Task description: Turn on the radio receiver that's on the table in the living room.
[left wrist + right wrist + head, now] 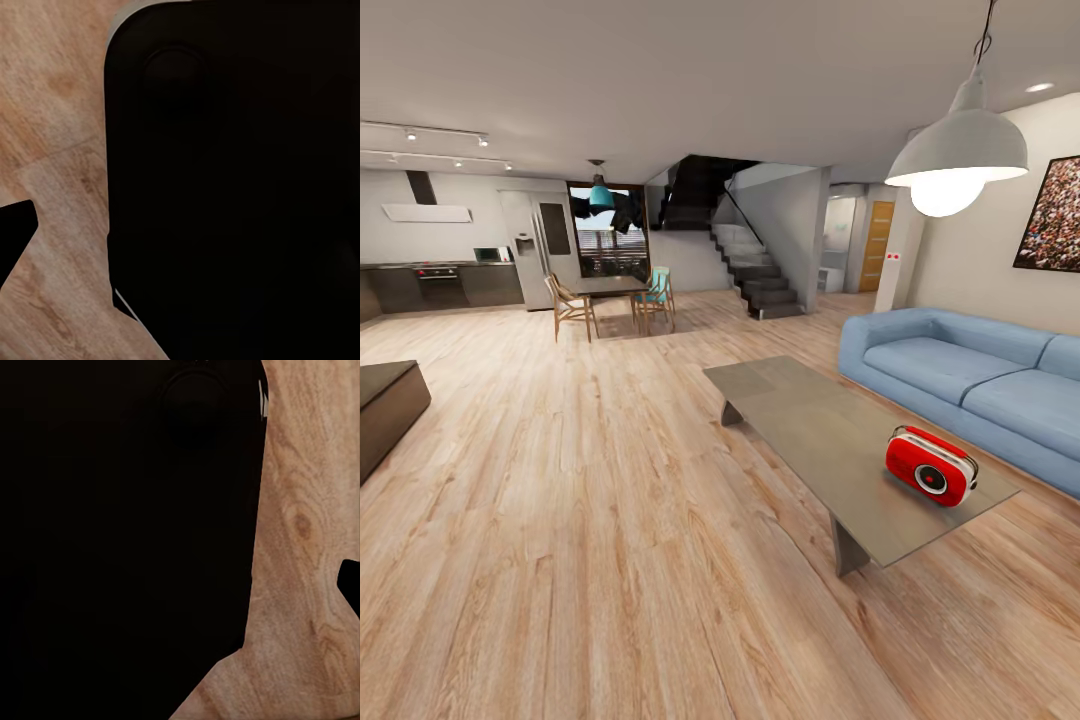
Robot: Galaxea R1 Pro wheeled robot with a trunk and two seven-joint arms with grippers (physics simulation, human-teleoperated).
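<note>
Red radio receiver (931, 465) sitting upright at the near right end of the long grey table (810, 425), dial facing out. Blue sofa (970, 375) just beyond on the right, wood floor (580, 520) all around. Wrist views dark over planks; claw states impossible to tell.

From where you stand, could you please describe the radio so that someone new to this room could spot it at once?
Find the blue sofa along the right wall; the long low grey table stands on the wood floor in front of it. The radio receiver sits near the table's closer end. It is small, glossy red with white trim, a round dial and a thin handle, and nothing else sits on that tabletop.
</note>
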